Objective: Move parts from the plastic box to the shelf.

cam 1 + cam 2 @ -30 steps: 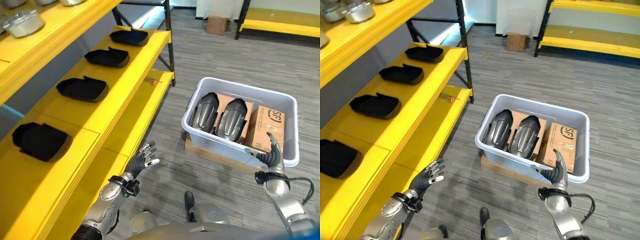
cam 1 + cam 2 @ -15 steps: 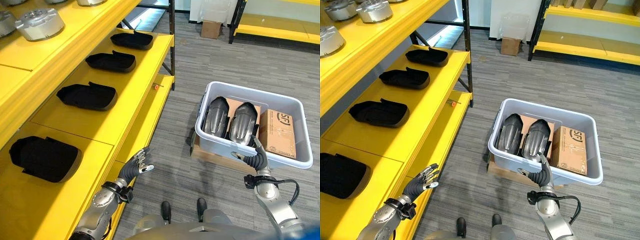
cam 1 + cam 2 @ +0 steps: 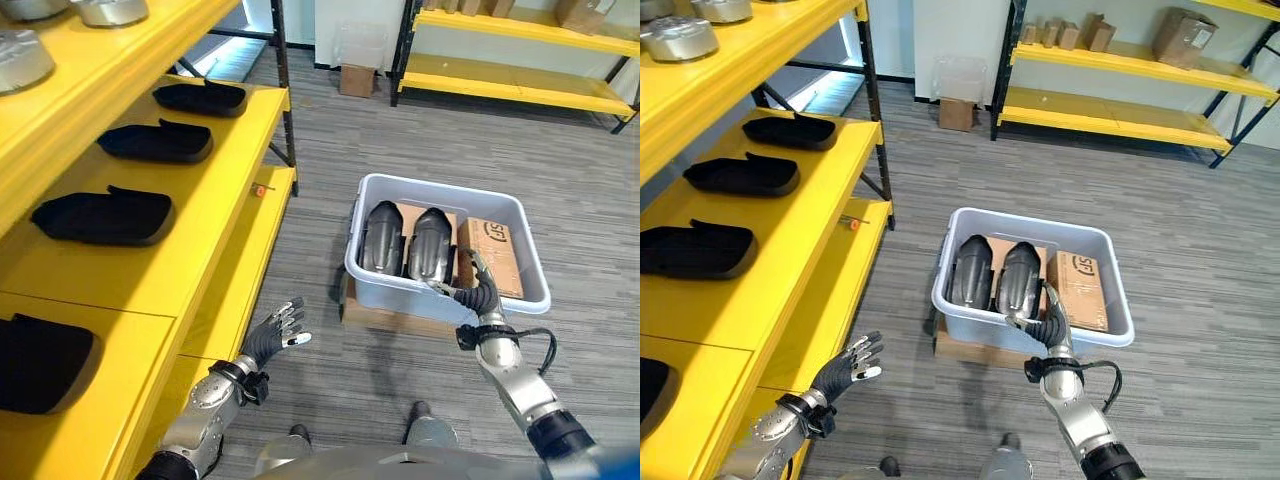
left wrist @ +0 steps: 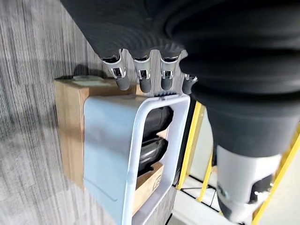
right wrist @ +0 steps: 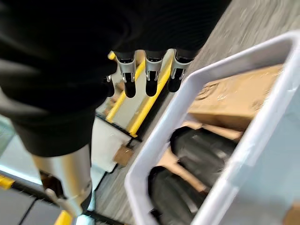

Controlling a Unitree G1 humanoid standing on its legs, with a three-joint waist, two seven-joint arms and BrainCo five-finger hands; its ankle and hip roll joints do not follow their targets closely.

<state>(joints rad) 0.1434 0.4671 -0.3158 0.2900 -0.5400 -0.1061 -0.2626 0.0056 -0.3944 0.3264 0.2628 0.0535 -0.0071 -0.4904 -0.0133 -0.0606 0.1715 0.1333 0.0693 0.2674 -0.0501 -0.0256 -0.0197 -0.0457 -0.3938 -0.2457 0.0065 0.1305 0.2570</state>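
- Here the right hand (image 3: 478,293), fingers straight and parted, holding nothing, hangs at the near rim of the pale grey plastic box (image 3: 521,225) on a cardboard box.
- Two dark glossy oblong moulded parts (image 3: 405,244) lie inside, side by side, just ahead of it, long axes pointing away from the robot.
- The left hand (image 3: 272,334), open too, hangs well apart by the yellow shelf (image 3: 225,190); the right is nearer.

Head stereo pair looks down; both wrist views close, sharing plastic box (image 3: 447,250)
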